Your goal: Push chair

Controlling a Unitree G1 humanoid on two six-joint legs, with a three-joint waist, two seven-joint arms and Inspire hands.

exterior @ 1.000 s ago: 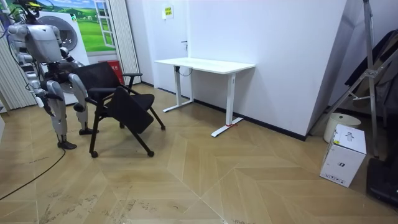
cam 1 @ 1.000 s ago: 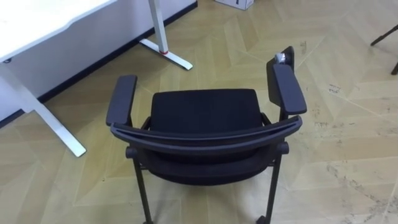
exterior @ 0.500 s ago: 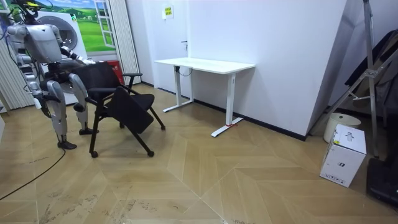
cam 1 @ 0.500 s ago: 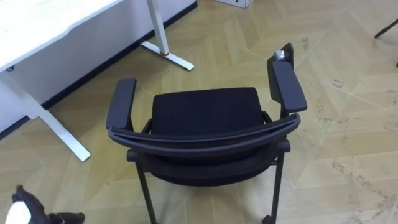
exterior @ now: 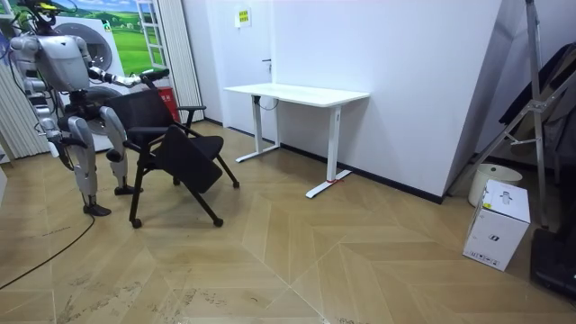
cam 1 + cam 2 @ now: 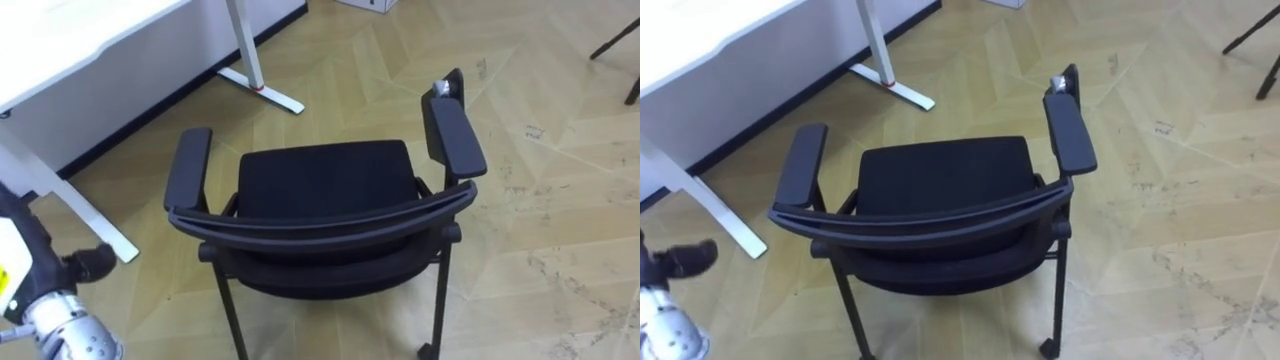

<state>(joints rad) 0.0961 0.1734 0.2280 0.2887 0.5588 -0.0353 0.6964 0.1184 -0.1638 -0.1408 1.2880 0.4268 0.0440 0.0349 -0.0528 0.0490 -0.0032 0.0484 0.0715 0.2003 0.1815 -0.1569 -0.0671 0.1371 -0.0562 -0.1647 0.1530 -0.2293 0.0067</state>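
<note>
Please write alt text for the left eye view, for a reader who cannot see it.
A black chair stands on a wooden floor, its backrest nearest the camera, a white desk beyond it. The robot's left hand shows at lower left.

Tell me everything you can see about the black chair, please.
The chair is black: padded fabric-looking seat, curved backrest nearest the robot, two padded armrests, thin dark metal legs. It stands upright on the wooden floor, short of the white desk. The left hand is beside it, apart.
</note>
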